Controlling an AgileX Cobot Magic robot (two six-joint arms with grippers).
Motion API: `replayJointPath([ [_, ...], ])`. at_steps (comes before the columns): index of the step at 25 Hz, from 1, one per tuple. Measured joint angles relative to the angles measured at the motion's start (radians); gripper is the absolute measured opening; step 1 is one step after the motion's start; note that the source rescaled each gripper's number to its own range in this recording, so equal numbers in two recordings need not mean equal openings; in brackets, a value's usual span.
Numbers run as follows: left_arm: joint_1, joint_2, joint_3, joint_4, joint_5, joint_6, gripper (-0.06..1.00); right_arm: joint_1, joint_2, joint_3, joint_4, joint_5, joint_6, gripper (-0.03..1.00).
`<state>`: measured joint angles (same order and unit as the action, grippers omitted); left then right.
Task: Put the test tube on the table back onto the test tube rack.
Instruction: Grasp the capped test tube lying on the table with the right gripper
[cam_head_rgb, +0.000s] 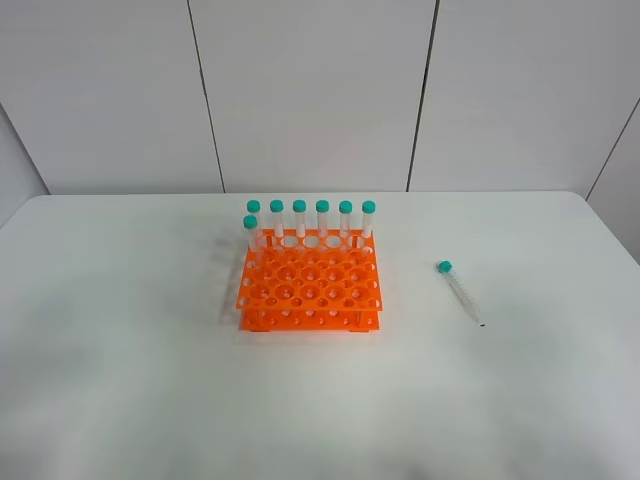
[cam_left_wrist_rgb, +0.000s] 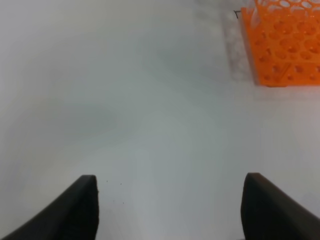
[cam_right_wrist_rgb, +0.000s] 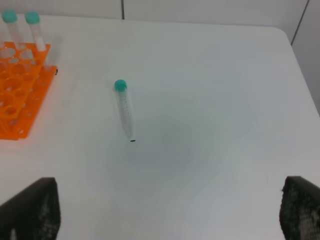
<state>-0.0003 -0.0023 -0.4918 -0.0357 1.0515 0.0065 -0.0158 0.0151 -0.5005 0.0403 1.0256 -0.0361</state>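
One test tube (cam_head_rgb: 460, 292) lies flat on the table (cam_head_rgb: 150, 380): slim, clear, teal screw cap, conical tip, faint graduation marks, cap toward the far edge and tip angled toward the near right. It sits well apart from the test tube rack (cam_head_rgb: 310, 290), off to the rack's right in the high view. Rack is bright orange, two-tier, with a grid of round holes, standing level near mid-table; tabletop is white, matte, round-cornered, far wider than the rack.

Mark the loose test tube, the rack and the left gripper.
test tube (cam_head_rgb: 462, 295), exterior high view, mid-barrel.
test tube rack (cam_head_rgb: 310, 282), exterior high view, top tier centre.
left gripper (cam_left_wrist_rgb: 170, 200), left wrist view, midway between fingertips.
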Motion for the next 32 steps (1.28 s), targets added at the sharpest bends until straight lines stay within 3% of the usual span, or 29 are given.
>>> replayJointPath([
  [11,0.0,0.0,0.0,0.0,0.0,0.0,0.93,0.0,0.093,-0.021,0.0,0.001,0.0,0.97],
  [23,0.0,0.0,0.0,0.0,0.0,0.0,0.93,0.0,0.921,-0.337,0.002,-0.007,-0.007,0.97],
  [32,0.0,0.0,0.0,0.0,0.0,0.0,0.93,-0.003,1.546,-0.623,0.004,-0.012,-0.1,0.97],
])
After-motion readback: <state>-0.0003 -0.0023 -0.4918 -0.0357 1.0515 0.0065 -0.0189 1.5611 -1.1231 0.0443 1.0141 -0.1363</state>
